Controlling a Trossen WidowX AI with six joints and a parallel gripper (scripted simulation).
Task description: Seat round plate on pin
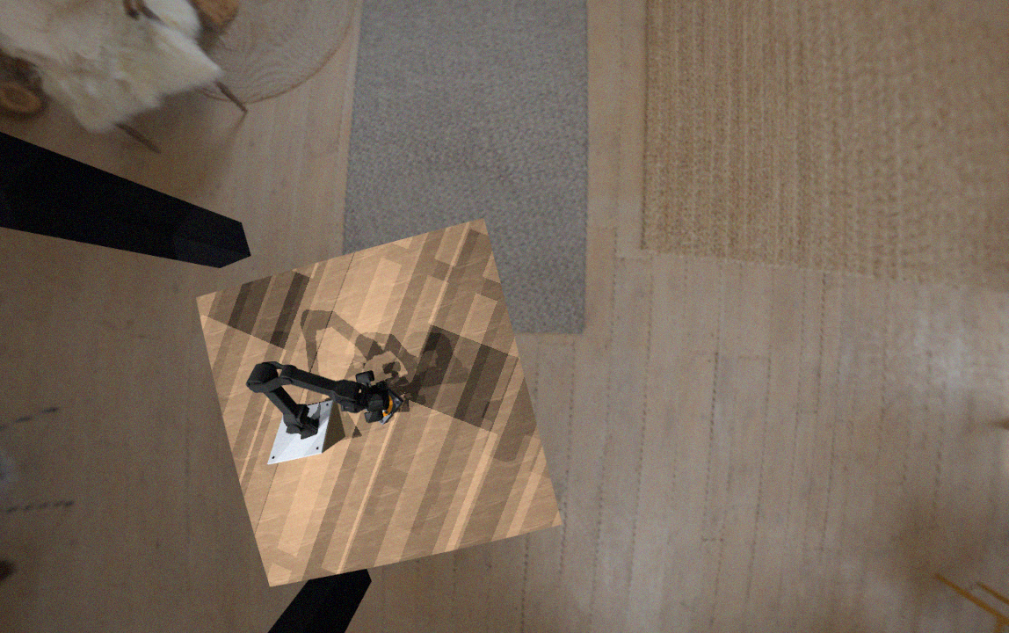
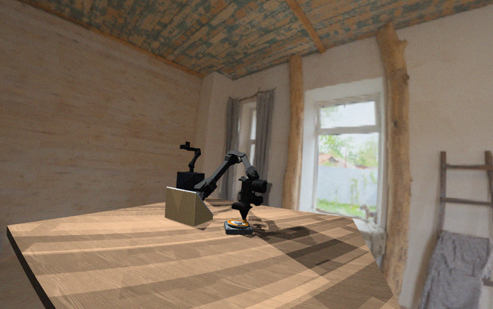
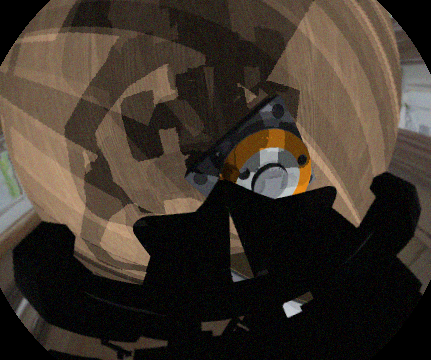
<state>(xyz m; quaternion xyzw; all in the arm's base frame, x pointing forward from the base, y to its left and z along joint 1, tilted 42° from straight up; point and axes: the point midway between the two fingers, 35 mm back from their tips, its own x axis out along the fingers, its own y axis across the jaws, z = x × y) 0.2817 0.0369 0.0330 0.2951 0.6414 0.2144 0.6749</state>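
The round plate (image 1: 391, 406) (image 2: 232, 221) (image 3: 275, 137), with an orange rim and a pale inner ring, sits around the post (image 3: 271, 181) on the dark grey square base (image 2: 236, 231) (image 3: 267, 120). The wrist view shows two dark round spots on the plate, one at the right rim and one left of the post. An orange piece (image 3: 229, 173), seemingly the tab, shows at the plate's left edge. My gripper (image 2: 244, 220) (image 3: 222, 184) is shut with nothing between its fingers. Its tips are down at the plate's edge by that piece; contact is unclear. The pin cannot be made out.
The arm's wedge-shaped mount (image 1: 301, 446) (image 2: 181, 205) stands beside the base on the wooden table (image 1: 414, 504) (image 2: 163, 276). Strong shadows cross the table. Another dark arm on a black pedestal (image 2: 190, 180) stands behind.
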